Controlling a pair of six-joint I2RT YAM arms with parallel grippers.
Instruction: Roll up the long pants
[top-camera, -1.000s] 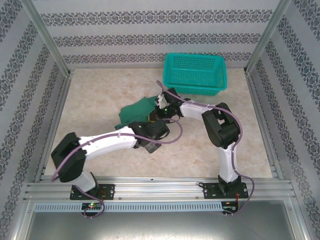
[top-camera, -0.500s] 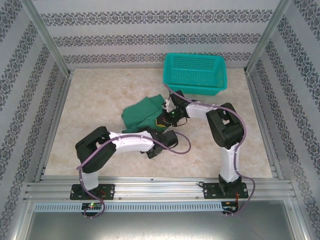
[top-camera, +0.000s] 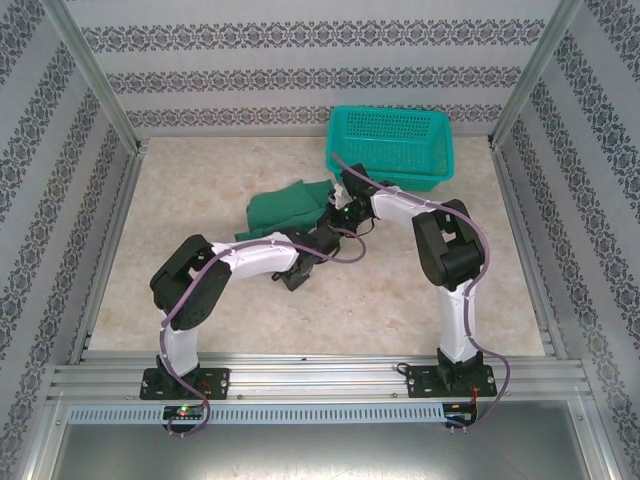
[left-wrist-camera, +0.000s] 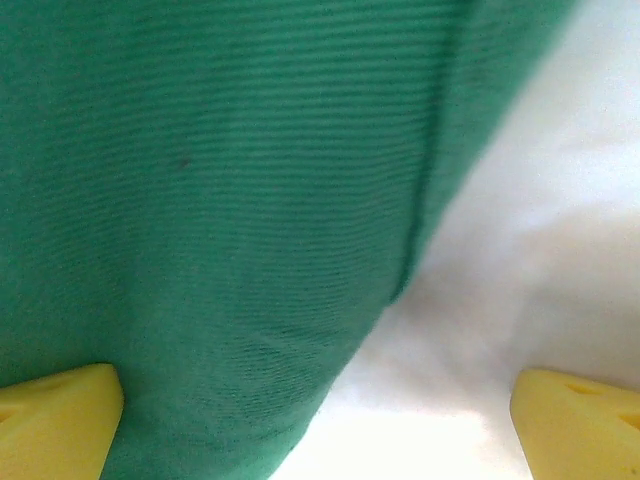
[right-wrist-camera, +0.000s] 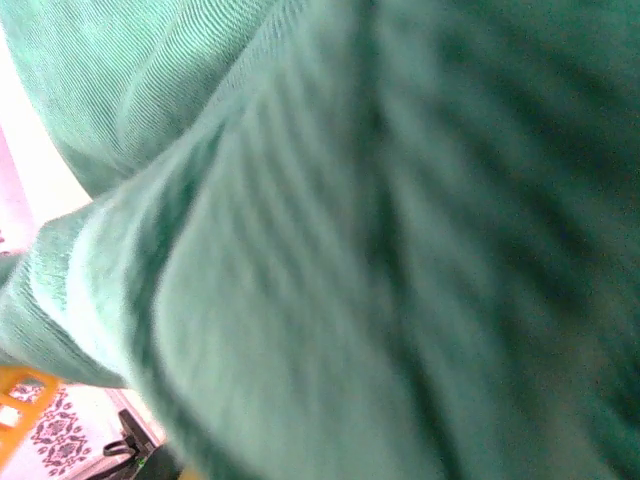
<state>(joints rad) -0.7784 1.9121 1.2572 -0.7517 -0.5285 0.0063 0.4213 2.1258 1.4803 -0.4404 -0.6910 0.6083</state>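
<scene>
The long pants (top-camera: 285, 205) lie bunched on the table (top-camera: 190, 190), just left of the basket (top-camera: 390, 150). Their long axis runs from near-left to far-right, toward the basket. At that end the right gripper (top-camera: 337, 207) is closed; if it pinches cloth, I cannot tell. The left gripper (left-wrist-camera: 315, 425) stands wide at the cloth edge.

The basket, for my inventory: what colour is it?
Teal basket, clearest in the top external view.
</scene>
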